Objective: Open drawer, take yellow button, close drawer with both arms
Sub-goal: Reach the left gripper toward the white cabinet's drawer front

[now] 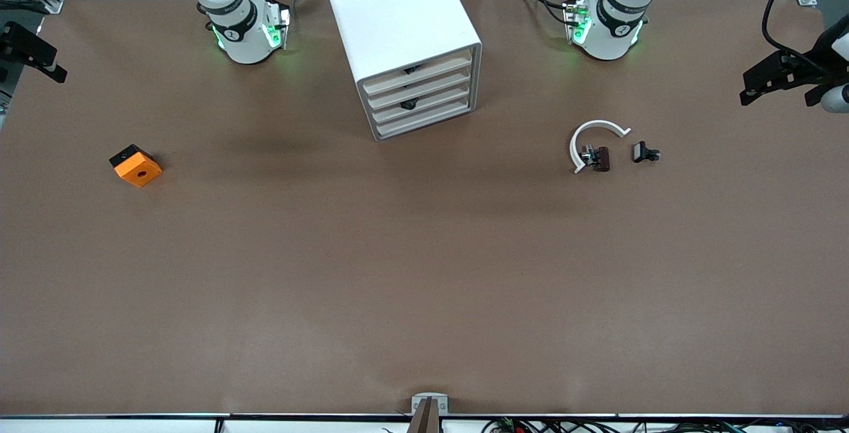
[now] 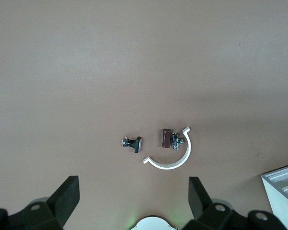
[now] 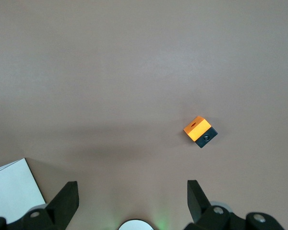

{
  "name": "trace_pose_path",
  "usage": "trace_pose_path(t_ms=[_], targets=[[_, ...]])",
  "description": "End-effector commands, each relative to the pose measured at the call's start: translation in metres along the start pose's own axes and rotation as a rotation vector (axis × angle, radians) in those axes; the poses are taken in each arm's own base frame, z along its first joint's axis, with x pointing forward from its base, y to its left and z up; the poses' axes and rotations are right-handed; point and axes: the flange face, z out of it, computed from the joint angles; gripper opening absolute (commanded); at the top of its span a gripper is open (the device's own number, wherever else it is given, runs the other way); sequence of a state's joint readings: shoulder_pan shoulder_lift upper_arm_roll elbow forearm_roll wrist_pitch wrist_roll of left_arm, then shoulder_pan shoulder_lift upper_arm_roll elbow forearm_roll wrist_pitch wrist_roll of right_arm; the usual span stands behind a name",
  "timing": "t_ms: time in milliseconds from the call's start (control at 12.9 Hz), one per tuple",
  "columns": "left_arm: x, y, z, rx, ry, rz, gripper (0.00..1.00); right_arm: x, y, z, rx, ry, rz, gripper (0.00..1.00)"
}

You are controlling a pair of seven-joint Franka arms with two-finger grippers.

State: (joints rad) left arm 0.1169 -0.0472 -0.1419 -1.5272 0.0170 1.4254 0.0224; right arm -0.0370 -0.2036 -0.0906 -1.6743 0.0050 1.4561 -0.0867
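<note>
The white cabinet [image 1: 398, 15] stands between the two arm bases, and all its beige-fronted drawers [image 1: 419, 95] are pushed in. Small black knobs show on two fronts. The button is hidden. In the left wrist view my left gripper [image 2: 133, 189] hangs open high over the table near the white ring, with nothing between its fingers. My right gripper [image 3: 132, 191] is open too, high over bare table toward the right arm's end, and holds nothing. Both grippers show in the front view, and the arm bases [image 1: 242, 28] [image 1: 607, 28].
An orange block [image 1: 136, 166] [image 3: 200, 131] with a black hole lies toward the right arm's end. A white curved ring [image 1: 597, 124] [image 2: 177, 165] and two small dark parts [image 1: 599, 158] [image 1: 645, 152] lie toward the left arm's end. My black grippers [image 1: 783, 75] [image 1: 30, 52] stick in at both table ends.
</note>
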Motion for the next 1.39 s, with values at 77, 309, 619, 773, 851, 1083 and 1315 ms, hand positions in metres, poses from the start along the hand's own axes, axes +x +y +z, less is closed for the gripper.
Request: trace_pose_path(t_ms=[77,309,619,773,851,1083,1315], targets=[[0.011,0.01,0.01,-0.048,-0.031,0.024,1.0,-0.006,0.002,-0.002,-0.003,0.013,0.004,1.0],[0.018,0.013,0.02,-0.057,-0.048,0.022,1.0,-0.005,-0.001,-0.002,-0.005,0.02,-0.003,1.0],[0.047,0.056,0.05,-0.069,-0.095,-0.072,1.0,-0.004,-0.005,-0.004,-0.006,0.026,-0.009,1.0],[0.057,0.086,0.064,-0.076,-0.119,-0.093,1.0,-0.002,-0.017,-0.007,-0.011,0.039,-0.036,1.0],[0.064,0.106,0.071,-0.079,-0.111,-0.104,1.0,-0.002,-0.016,-0.006,-0.011,0.038,-0.033,1.0],[0.077,0.167,0.098,-0.082,-0.11,-0.152,1.0,-0.001,-0.011,-0.003,-0.01,0.039,-0.022,1.0],[0.08,0.218,0.126,-0.123,-0.153,-0.197,1.0,-0.002,-0.017,-0.007,-0.012,0.048,-0.022,1.0]])
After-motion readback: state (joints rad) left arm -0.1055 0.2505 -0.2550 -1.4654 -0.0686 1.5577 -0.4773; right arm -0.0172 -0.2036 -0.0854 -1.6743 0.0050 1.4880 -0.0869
